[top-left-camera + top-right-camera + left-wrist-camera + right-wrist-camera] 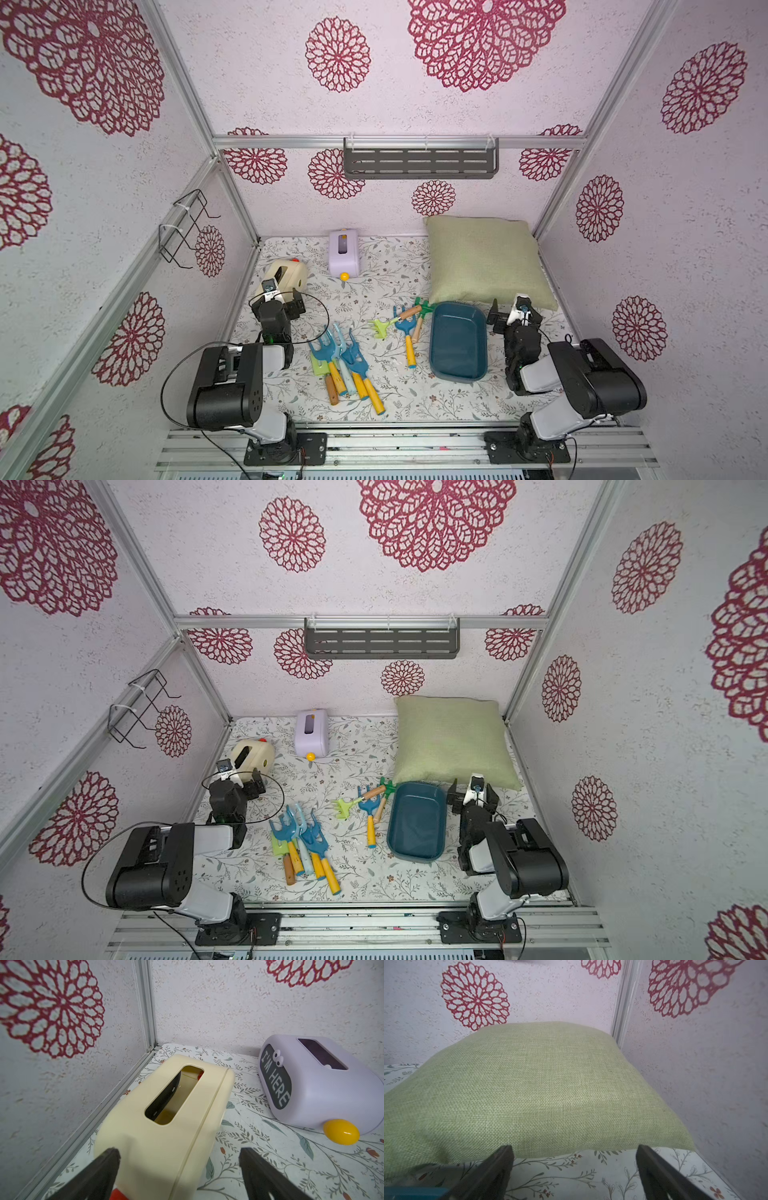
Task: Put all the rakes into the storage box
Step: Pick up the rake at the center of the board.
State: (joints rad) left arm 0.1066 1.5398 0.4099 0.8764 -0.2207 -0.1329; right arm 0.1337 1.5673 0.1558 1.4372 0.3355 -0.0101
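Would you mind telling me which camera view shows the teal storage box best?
The top views: in both top views the storage box shows whole from above, open and empty. The right wrist view catches only a blurred teal sliver of it at the picture's edge. The left wrist view shows none of it.

Left arm (226,390) and right arm (598,382) folded low.
Left gripper (179,1155) at 9 o'clock, right gripper (575,1152) at 3 o'clock; jaws wide apart.

Floral worktop (415,399): teal storage box (457,349) just in front of the green pillow (484,259); lime rake (385,323) crossing a blue fork (408,334) beside the box; more toy tools (345,365) heaped nearer the left arm (272,320).
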